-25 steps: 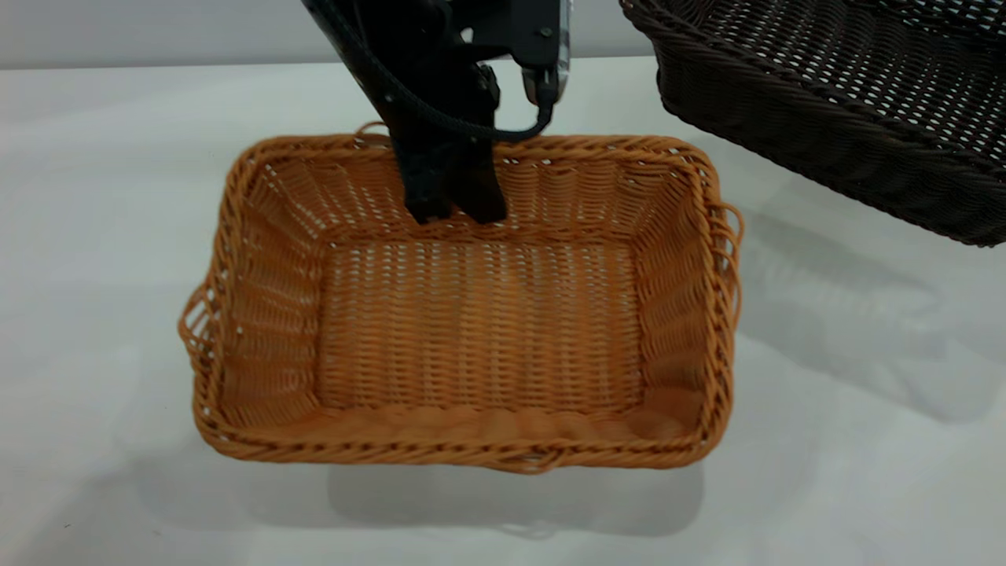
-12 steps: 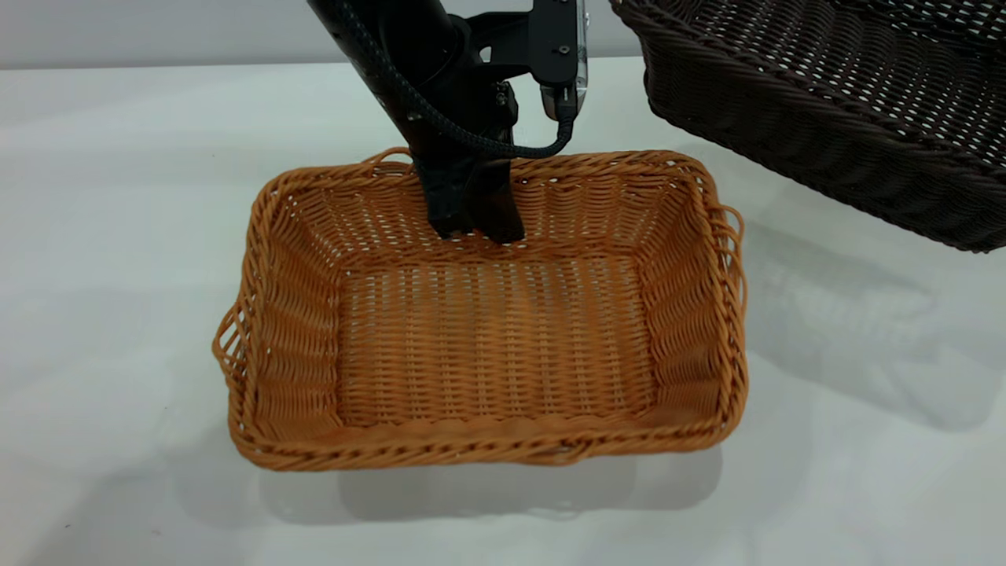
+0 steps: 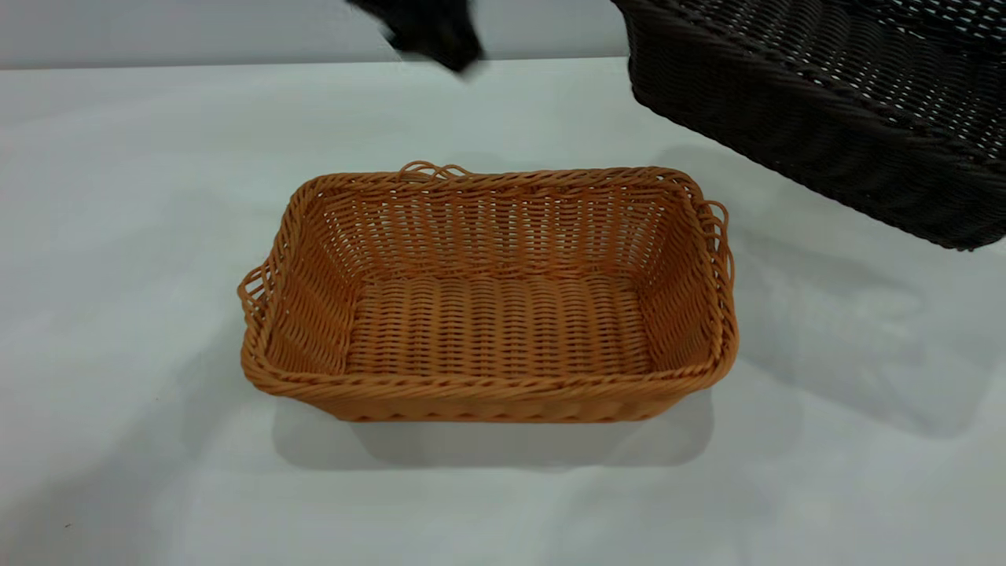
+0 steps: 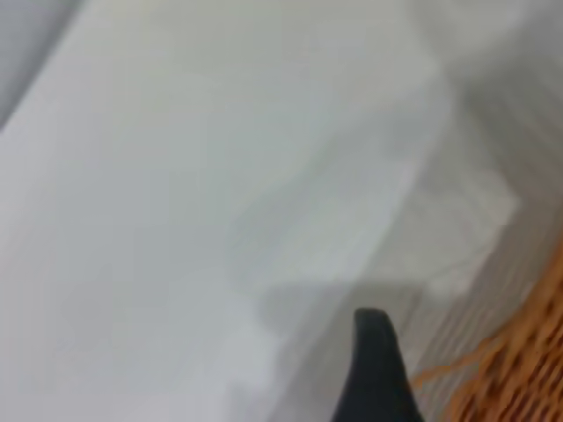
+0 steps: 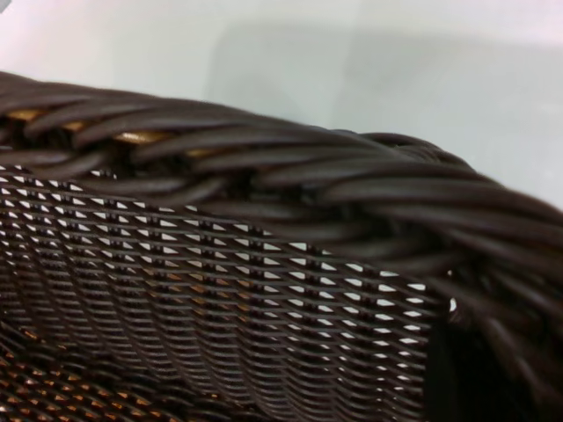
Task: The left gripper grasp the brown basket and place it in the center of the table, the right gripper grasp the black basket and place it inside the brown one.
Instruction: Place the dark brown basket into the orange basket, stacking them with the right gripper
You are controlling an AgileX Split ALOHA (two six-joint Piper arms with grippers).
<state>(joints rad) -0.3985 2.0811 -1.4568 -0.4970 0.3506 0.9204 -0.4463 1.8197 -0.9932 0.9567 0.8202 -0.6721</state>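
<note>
The brown basket [image 3: 503, 409] stands flat on the white table [image 3: 118, 236], about mid-table, and holds nothing. My left gripper [image 3: 436, 35] is a blurred black shape high above the basket's far rim, clear of it. In the left wrist view one black finger [image 4: 376, 374] shows beside the basket's edge [image 4: 528, 369]. The black basket [image 3: 825, 118] hangs tilted in the air at the upper right, above the table. It fills the right wrist view [image 5: 264, 264], with a dark finger [image 5: 479, 369] against its wall. The right gripper itself is out of the exterior view.
Bare white tabletop lies all round the brown basket. The black basket throws a shadow [image 3: 849, 330] on the table right of the brown one. A grey wall [image 3: 157, 31] runs behind the table's far edge.
My left gripper has let go of the brown basket's far wall and risen out of it. The brown basket has settled flat. The black basket has drifted slightly left.
</note>
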